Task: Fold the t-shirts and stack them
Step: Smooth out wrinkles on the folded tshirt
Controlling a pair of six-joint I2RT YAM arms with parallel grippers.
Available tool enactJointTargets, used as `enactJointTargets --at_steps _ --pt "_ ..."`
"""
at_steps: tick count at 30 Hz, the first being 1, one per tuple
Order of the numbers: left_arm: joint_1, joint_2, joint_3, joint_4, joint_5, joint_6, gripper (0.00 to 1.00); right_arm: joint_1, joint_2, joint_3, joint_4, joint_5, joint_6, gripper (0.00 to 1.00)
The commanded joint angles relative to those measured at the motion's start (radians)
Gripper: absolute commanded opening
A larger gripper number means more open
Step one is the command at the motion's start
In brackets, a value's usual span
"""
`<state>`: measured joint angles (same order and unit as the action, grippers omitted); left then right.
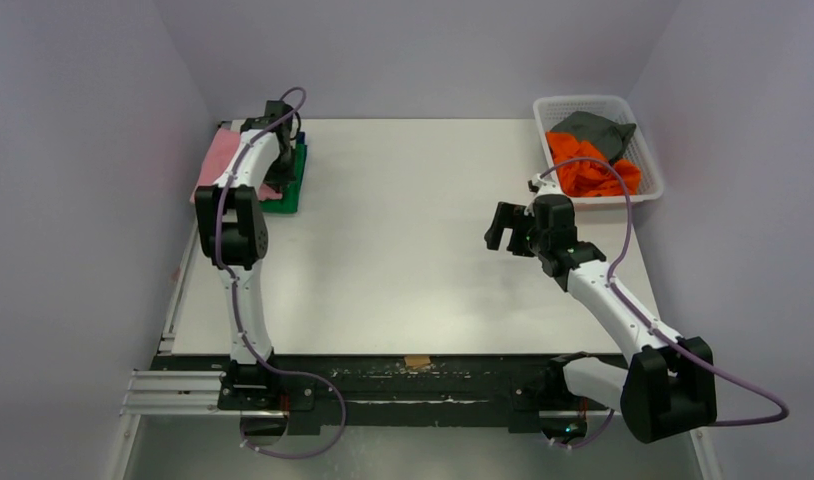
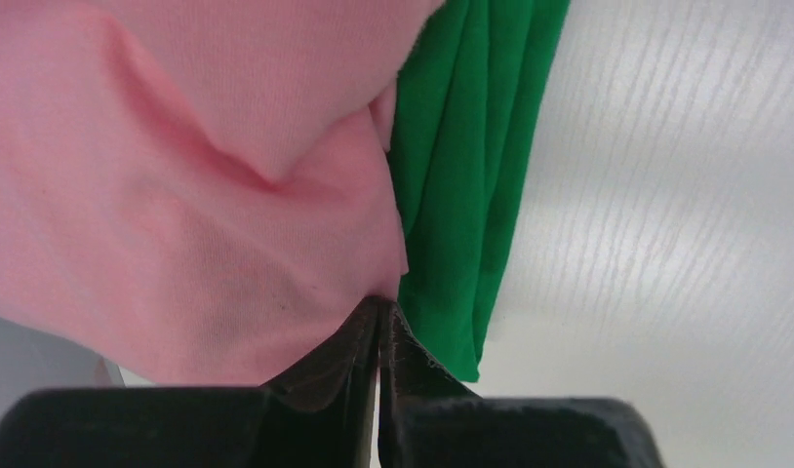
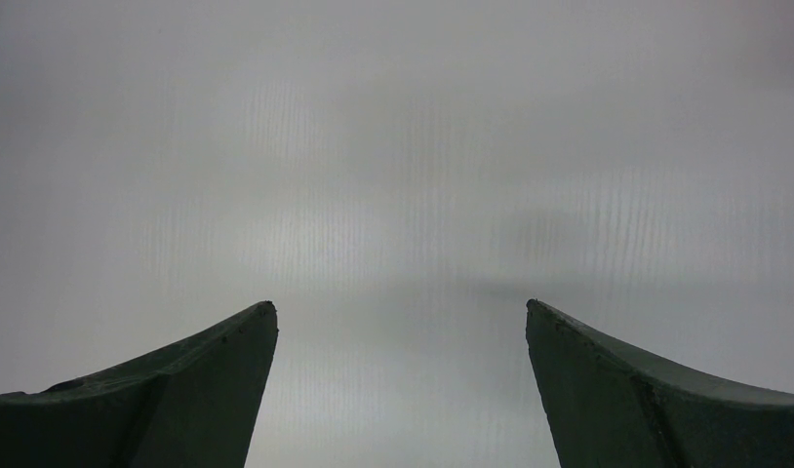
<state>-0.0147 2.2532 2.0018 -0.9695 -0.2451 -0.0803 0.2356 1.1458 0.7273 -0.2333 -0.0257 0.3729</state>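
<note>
Pink t-shirt (image 2: 178,195), nipped by left pincer (image 2: 381,312)

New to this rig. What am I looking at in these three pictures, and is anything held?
Two robot arms are bolted at the near edge of a white table. The wide picture looks down from above and behind them. The other two come from a camera on each wrist, so the dark shapes at the bottom are that arm's own fingers. The left gripper is at the far left corner, shut on the edge of a pink t-shirt beside a green t-shirt. The right gripper is open above the table, holding nothing. A white mesh basket at the far right holds an orange t-shirt and a grey t-shirt.
</note>
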Motion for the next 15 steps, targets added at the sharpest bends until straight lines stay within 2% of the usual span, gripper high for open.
enactJointTargets --at_steps 1,5,11,15 --pt "0.015 0.01 0.054 -0.004 -0.07 -0.015 0.0 0.002 0.015 0.035 0.001 -0.006 -0.008 0.97" --pt "0.015 -0.038 0.023 0.006 -0.012 -0.013 0.0 0.002 0.008 0.032 -0.004 -0.002 -0.01 0.97" --pt "0.015 -0.214 -0.077 0.093 0.125 -0.046 0.0 0.002 -0.015 0.027 -0.01 0.006 -0.011 0.97" --pt "0.015 -0.277 -0.122 0.117 0.189 -0.07 0.0 0.002 -0.018 0.026 -0.008 0.007 -0.009 0.97"
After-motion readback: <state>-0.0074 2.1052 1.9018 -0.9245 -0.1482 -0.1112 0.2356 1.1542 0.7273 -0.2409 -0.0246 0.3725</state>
